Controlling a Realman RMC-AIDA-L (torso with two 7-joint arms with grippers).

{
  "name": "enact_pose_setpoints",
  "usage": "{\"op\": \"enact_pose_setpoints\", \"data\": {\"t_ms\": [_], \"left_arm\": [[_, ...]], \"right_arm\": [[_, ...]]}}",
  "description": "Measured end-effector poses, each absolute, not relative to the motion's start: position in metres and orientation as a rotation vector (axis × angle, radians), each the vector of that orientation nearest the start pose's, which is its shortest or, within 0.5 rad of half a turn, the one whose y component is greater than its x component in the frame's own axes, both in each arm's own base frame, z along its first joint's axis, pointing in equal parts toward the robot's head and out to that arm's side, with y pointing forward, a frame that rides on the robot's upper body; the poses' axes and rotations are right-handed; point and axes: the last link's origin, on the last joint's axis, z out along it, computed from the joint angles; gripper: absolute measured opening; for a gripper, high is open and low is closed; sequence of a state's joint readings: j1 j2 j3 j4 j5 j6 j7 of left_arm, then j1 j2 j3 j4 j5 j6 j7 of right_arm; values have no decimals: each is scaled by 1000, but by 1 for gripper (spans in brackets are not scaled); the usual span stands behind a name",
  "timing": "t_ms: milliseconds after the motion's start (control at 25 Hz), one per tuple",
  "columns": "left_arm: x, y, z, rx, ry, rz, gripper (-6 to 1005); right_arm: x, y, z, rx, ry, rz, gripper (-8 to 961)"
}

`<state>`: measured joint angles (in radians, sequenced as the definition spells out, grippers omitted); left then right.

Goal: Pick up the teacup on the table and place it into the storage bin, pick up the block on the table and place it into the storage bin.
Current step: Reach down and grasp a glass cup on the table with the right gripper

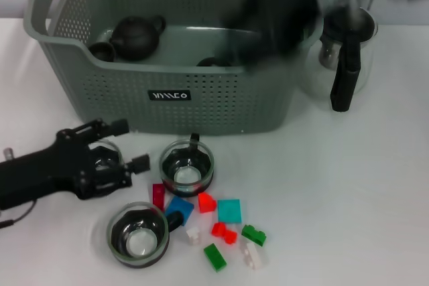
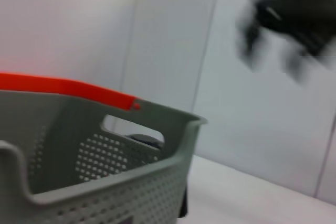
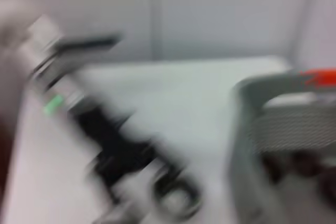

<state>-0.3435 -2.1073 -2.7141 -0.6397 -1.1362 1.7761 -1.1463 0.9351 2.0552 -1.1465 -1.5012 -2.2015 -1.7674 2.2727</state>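
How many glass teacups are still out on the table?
3: one beneath the left gripper, one before the grey-green perforated storage bin at, one nearest the camera. None look hidden.

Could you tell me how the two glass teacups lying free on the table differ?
The teacup by the basket sits just before the storage bin, its handle toward the bin. The front teacup sits nearer the robot, handle toward the blocks. Both are upright, round, clear glass with dark lower parts. The left claw is above a third cup.
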Motion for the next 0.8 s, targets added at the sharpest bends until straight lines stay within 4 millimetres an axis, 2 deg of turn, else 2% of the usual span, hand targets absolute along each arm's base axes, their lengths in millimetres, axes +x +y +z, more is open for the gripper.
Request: {"op": "enact_pose_setpoints", "data": {"t_ms": [160, 240, 280, 320, 520, 800], "left_arm": [[-313, 258, 28, -2527, -628, -916, 855], [-317, 252, 31, -2586, -631, -883, 855], [-318, 246, 32, -2619, -624, -874, 855], [-320, 242, 33, -2642, -611, -870, 855], [-327, 225, 42, -2651, -596, -879, 854], [-328, 221, 40, -2625, -605, -890, 853]], "right_arm": [[38, 328, 28, -3098, -129, -124, 467], [52, 318, 12, -3130, -217, -178, 466], [60, 315, -3, -3137, -255, -203, 465], [60, 315, -3, -3137, -255, -203, 464], [73, 316, -32, -3139, -257, -241, 463], [93, 334, -83, -3084, -285, -378, 462]]}}
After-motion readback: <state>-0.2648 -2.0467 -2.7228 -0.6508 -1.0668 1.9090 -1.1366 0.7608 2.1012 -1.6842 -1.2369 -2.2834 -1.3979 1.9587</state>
